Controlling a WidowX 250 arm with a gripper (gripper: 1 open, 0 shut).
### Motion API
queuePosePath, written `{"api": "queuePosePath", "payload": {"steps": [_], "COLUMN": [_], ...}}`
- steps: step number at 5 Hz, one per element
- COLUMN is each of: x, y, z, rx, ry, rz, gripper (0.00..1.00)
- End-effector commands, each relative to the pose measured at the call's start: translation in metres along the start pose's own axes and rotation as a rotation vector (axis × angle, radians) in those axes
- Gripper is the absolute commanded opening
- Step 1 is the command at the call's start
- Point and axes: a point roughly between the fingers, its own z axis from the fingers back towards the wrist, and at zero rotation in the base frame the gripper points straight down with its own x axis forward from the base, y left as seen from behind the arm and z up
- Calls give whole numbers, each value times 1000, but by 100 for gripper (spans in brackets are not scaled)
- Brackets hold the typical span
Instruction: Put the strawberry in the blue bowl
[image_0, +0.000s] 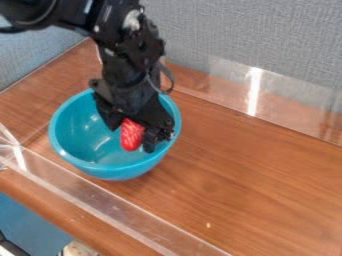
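You see a wooden table (254, 190) with a reddish-brown grain filling most of the view, backed by a grey fabric wall (254, 35). A clear acrylic barrier (287, 95) stands along the far edge of the table, and a second clear strip (80, 195) runs along the near edge.

The black robot arm (94, 20) enters from the upper left and reaches down over the left part of the table. Its wrist section points steeply downward, ending above the bowl.

The blue bowl (74, 140) — a round, glossy teal vessel — sits upright on the table at the left, close to the near acrylic strip. You can see its inner wall and floor on the left side; the arm hides much of the right side.

The gripper (135, 128) hangs inside the bowl's rim, over the right half of the interior. Its dark fingers (158, 122) flank the fruit, and the view is too coarse to confirm contact — you cannot tell whether the jaws are released or clamping.

The strawberry (131, 135) is the smallest item: a bright red piece at the fingertips, inside the outline of the bowl and above its floor. Whether it rests on the bowl's wall is not discernible.
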Motion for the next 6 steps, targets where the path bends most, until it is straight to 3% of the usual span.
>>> {"api": "queuePosePath", "payload": {"steps": [1, 3, 5, 6], "x": [12, 20, 44, 46], "y": [5, 13, 20, 17], "z": [5, 12, 39, 59], "rx": [5, 0, -14, -15], "ry": [-37, -50, -86, -99], "rz": [-10, -18, -10, -18], "gripper": [0, 0, 0, 0]}}
